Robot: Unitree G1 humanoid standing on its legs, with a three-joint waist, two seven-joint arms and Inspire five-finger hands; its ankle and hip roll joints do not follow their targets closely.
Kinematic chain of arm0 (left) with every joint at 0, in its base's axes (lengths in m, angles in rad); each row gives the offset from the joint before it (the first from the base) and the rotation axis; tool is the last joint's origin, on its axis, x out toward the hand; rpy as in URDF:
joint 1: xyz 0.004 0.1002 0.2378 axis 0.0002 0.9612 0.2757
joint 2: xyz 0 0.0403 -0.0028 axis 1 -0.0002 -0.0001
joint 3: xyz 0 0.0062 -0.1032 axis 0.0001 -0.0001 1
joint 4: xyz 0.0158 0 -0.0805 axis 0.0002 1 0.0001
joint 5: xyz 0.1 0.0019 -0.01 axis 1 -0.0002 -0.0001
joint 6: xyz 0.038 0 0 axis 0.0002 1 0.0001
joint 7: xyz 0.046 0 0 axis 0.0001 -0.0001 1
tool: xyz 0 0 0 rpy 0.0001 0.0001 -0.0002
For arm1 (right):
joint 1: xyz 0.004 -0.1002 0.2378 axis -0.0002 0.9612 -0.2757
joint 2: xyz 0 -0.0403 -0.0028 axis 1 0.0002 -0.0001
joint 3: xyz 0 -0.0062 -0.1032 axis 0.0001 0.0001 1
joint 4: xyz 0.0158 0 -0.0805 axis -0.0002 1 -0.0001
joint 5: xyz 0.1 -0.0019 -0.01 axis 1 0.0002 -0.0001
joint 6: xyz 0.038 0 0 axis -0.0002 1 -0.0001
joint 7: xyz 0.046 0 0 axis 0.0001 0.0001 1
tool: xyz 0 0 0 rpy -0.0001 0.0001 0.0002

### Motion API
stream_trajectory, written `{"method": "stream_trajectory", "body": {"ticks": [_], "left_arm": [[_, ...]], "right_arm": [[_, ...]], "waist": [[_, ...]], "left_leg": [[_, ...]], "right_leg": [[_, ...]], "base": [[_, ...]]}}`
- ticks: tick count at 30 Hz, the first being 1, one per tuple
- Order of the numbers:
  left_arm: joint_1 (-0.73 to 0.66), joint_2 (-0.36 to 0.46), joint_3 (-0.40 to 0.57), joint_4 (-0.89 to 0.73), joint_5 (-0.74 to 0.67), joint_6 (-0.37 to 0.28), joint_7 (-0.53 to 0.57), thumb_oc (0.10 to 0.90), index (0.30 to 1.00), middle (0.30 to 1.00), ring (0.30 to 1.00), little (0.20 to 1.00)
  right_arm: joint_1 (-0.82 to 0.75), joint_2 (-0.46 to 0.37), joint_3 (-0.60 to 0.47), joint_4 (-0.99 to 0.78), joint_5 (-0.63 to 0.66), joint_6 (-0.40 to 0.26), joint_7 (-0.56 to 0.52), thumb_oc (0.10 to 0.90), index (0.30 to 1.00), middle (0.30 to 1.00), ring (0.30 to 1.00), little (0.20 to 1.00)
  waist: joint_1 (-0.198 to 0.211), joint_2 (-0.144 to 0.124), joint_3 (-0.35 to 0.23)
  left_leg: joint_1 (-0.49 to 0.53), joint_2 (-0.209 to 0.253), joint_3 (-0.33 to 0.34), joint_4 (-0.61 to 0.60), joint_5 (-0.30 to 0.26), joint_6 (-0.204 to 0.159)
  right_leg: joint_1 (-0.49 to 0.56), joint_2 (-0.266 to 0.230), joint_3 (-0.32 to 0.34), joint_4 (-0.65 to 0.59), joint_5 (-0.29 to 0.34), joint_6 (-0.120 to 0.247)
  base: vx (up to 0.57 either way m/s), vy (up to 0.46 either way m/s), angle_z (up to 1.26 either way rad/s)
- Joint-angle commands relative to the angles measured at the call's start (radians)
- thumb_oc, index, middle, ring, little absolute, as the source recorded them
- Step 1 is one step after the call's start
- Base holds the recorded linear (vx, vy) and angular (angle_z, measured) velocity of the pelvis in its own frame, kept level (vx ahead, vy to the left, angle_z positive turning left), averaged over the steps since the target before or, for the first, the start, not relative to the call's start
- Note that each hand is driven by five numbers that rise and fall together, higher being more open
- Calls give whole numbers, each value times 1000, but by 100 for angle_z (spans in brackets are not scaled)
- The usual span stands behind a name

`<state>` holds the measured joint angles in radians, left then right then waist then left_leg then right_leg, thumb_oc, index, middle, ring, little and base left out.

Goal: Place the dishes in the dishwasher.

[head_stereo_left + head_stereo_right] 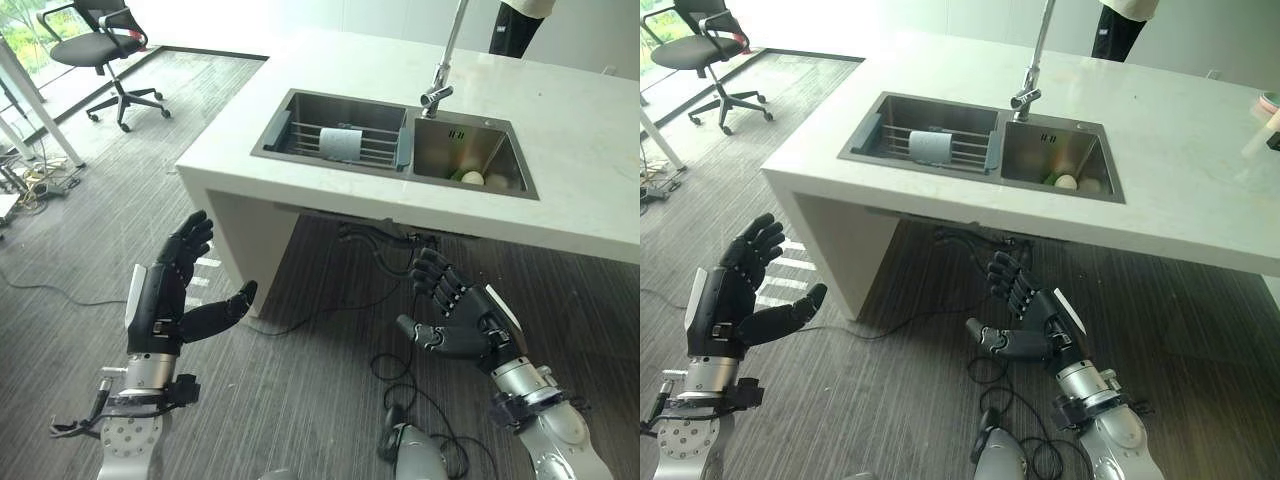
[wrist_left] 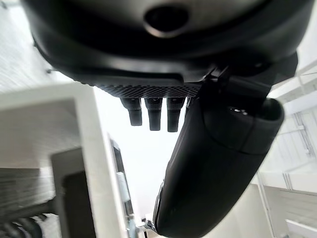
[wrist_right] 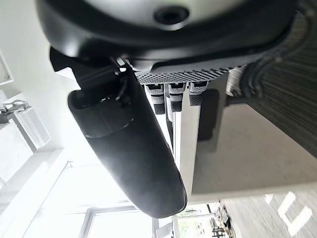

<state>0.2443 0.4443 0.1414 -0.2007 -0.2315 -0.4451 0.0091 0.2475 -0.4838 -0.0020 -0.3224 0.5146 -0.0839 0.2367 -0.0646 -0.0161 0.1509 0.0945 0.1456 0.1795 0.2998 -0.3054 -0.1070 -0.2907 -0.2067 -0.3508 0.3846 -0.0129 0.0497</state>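
A white counter (image 1: 560,130) holds a double steel sink (image 1: 395,142). In its left basin a pale cup (image 1: 340,143) lies on its side on a wire rack (image 1: 305,137). The right basin (image 1: 470,155) holds a few small round items (image 1: 472,178). My left hand (image 1: 170,290) hovers open above the floor, low and left of the counter, holding nothing. Lower right, below the counter's front edge, my right hand (image 1: 455,310) is open and holds nothing too. The wrist views show each thumb (image 2: 208,163) (image 3: 133,153) standing out straight beside the fingers.
A tall tap (image 1: 445,60) rises behind the sink. A black office chair (image 1: 105,45) stands on the floor at far left. A person (image 1: 518,25) stands beyond the counter. Small objects (image 1: 1268,105) sit at the counter's right edge. Under the counter is an open gap.
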Motion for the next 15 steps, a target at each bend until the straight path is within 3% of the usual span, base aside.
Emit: {"method": "stream_trajectory", "body": {"ticks": [1, 3, 4, 6, 8, 9, 11, 12, 13, 14, 15], "left_arm": [[-134, 48, 7, -104, -37, -129, 32, 800, 900, 900, 900, 900], [-144, 41, -3, -107, -39, -139, 42, 800, 900, 900, 900, 900], [-148, 33, -6, -108, -47, -146, 44, 800, 900, 900, 900, 900], [-149, 22, -14, -109, -46, -156, 51, 800, 900, 900, 900, 900], [-142, 15, -17, -114, -43, -170, 59, 800, 900, 900, 900, 900], [-133, 6, -17, -116, -46, -182, 57, 800, 900, 900, 900, 900], [-129, -8, -10, -120, -55, -196, 48, 800, 900, 900, 900, 900], [-117, -19, 13, -139, -62, -213, 66, 800, 900, 900, 900, 900], [-115, -20, 15, -140, -62, -216, 69, 800, 900, 900, 900, 900], [-109, -17, 23, -145, -68, -237, 85, 800, 900, 900, 900, 900], [-98, -13, 57, -176, -87, -291, 131, 800, 900, 900, 900, 900]], "right_arm": [[-120, 7, -95, -96, 69, -148, -26, 800, 900, 900, 900, 900], [-113, -1, -107, -111, 73, -154, -9, 800, 900, 900, 900, 900], [-107, -7, -114, -120, 74, -156, 9, 800, 900, 900, 900, 900], [-103, -19, -118, -125, 70, -162, 30, 800, 900, 900, 900, 900], [-108, -30, -120, -121, 79, -170, 48, 800, 900, 900, 900, 900], [-107, -31, -121, -117, 82, -179, 59, 800, 900, 900, 900, 900], [-115, -24, -121, -115, 73, -187, 66, 800, 900, 900, 900, 900], [-153, -29, -109, -114, 74, -176, 77, 800, 900, 900, 900, 900], [-156, -30, -108, -114, 75, -174, 78, 800, 900, 900, 900, 900], [-165, -28, -105, -114, 74, -172, 87, 800, 900, 900, 900, 900], [-166, -23, -112, -125, 62, -162, 100, 800, 900, 900, 900, 900]], "waist": [[1, -9, -91], [-6, 1, -97], [-10, 2, -102], [-8, -11, -101], [-1, -24, -93], [9, -44, -80], [29, -61, -58], [47, -64, -41], [50, -66, -40], [52, -60, -39], [65, -24, -38]], "left_leg": [[56, -89, 79, 0, 47, 89], [79, -72, 82, 0, 144, 51], [103, -67, 83, 0, 232, 21], [117, -68, 79, 45, 354, -19], [55, -55, 79, 214, 400, -43], [-18, -47, 90, 298, 426, -30], [-147, -50, 72, 336, 361, 13], [-180, -87, 94, 151, 285, 64], [-170, -92, 101, 125, 288, 66], [-160, -82, 102, 9, 307, 61], [-261, -32, 19, 0, 243, 42]], "right_leg": [[39, 34, -15, -85, -25, 81], [54, 61, -12, -85, -55, 53], [66, 80, -5, -85, -79, 29], [92, 97, 13, -85, -112, -4], [118, 105, 23, -85, -136, -34], [134, 94, 22, -85, -133, -54], [161, 94, 49, -85, -140, -52], [173, 102, 112, -85, -142, -24], [175, 100, 120, -85, -142, -21], [179, 109, 140, -85, -147, -13], [195, 137, 162, -85, -163, 8]], "base": [[302, -339, -1], [253, -286, -9], [300, -327, -28], [296, -332, -37], [192, -269, -68], [122, -204, -66], [179, -27, -19], [233, 136, -19], [278, 220, -77], [261, 303, -110], [338, 383, -152]]}}
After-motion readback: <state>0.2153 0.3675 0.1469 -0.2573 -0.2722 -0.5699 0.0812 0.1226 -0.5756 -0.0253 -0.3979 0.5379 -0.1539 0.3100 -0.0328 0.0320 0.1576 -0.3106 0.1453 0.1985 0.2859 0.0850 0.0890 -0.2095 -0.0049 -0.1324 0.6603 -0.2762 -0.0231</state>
